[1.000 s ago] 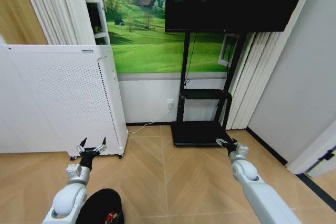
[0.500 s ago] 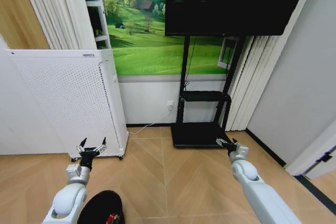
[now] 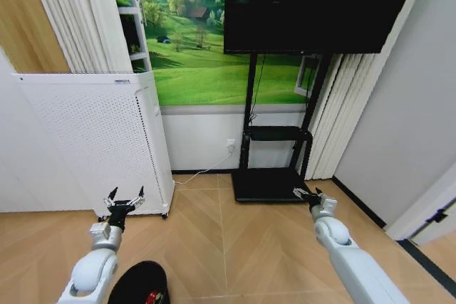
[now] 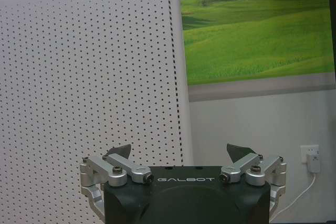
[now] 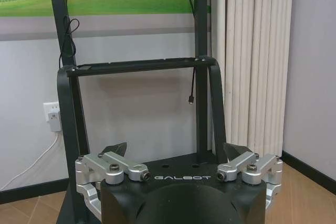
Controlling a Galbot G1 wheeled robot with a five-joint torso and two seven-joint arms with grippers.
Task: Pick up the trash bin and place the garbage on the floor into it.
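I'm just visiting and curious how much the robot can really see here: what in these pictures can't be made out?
- Small black round mesh trash bin, head view: cut off by the bottom edge and partly behind the left arm.
- Red-and-white scrap inside it: too small to identify.
- Black TV stand, right wrist view: its base is hidden by the open right gripper.
- Tall white perforated appliance, left wrist view: its foot is hidden by the open left gripper.

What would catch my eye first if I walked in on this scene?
Probably the big black screen on its stand against the far wall, beside a bright green meadow picture. Nearer, the left gripper and right gripper hang open and empty over the wooden floor, the trash bin by the left arm.
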